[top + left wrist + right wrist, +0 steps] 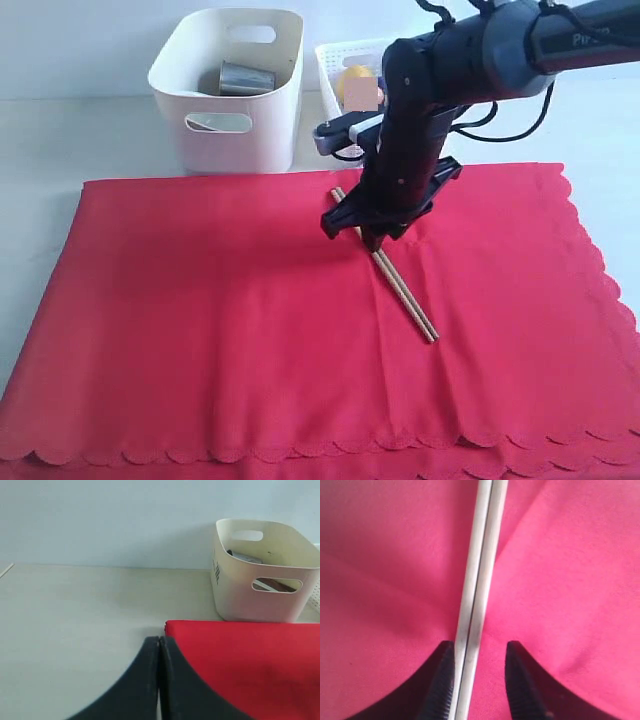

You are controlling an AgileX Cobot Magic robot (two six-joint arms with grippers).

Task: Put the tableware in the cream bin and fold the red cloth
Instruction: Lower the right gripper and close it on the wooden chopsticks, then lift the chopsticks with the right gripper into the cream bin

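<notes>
Straddling a pair of slim, pale wooden chopsticks (pixel 480 555): right pincer (pixel 480 650), released, black ribbed fingers (pixel 442 680) parted, nothing grasped. Both sticks side by side between the fingers, close against one pad and clear of the other. Lying flat on a large bright red fabric cloth (pixel 570 580), with shallow creases fanning out beside them.

Seen from the exterior view: right pincer (pixel 365 235) pointing down just right of frame centre, on a black arm (pixel 480 50) reaching in from the upper right corner. Below it, the wooden chopsticks (pixel 405 295) slanting toward the lower right, with their other end showing just above the pincer. Spread over most of the lower frame, the red cloth (pixel 200 330), scalloped along the bottom and right edges, two rows of scallops at the bottom.

Beyond the cloth's far edge, upper left of centre: tall cream smooth-walled plastic bin (pixel 250 150) with oval cut-out handles, standing on a pale table (pixel 60 140). Touching the cloth or just clear of it, impossible to tell. Inside, a steel cup (pixel 245 78), tilted. To the right, partly hidden by the arm, a small white lattice basket (pixel 330 60) holding a yellow thing (pixel 352 75).

Left pincer (pixel 159 640) clenched, black fingers pressed together, empty, over bare table (pixel 75 630) near a corner of the red cloth (pixel 250 660), with the cream bin (pixel 250 600) standing past that corner.
</notes>
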